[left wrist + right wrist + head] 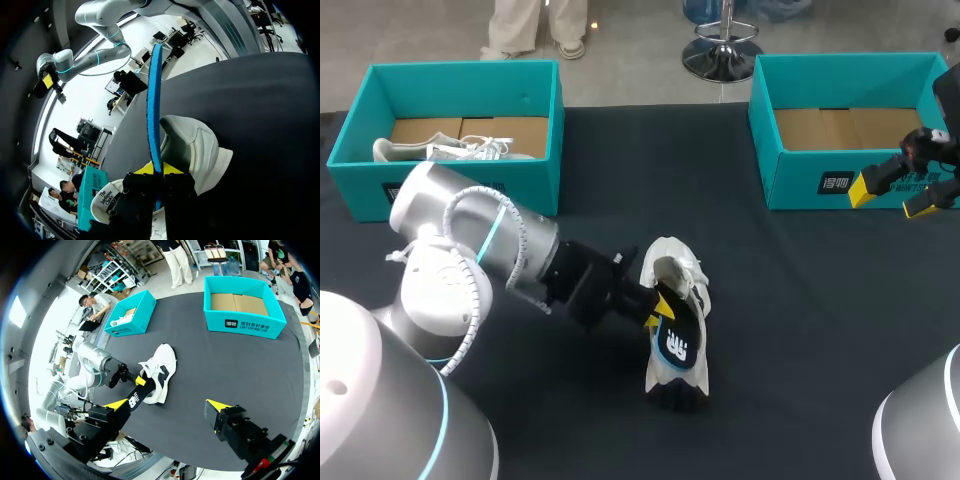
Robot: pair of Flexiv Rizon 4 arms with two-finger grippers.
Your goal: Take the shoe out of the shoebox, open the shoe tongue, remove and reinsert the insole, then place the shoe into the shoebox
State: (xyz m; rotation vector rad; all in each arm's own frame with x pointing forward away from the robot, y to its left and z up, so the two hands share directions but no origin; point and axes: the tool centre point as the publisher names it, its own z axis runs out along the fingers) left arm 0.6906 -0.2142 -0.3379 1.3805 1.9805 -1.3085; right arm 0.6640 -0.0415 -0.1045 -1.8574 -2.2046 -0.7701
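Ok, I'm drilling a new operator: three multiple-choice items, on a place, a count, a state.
1. The shoe by the left jaws is: A in a box; B on the table; C lifted in the air.
2. Teal boxes in view: A one; B three; C two.
3. The right jaws are: A open, empty; B shut on the insole; C shut on a lace.
B, it lies on the table; C, left box and right box; A, they stand apart, nothing between; the insole is in the left jaws.
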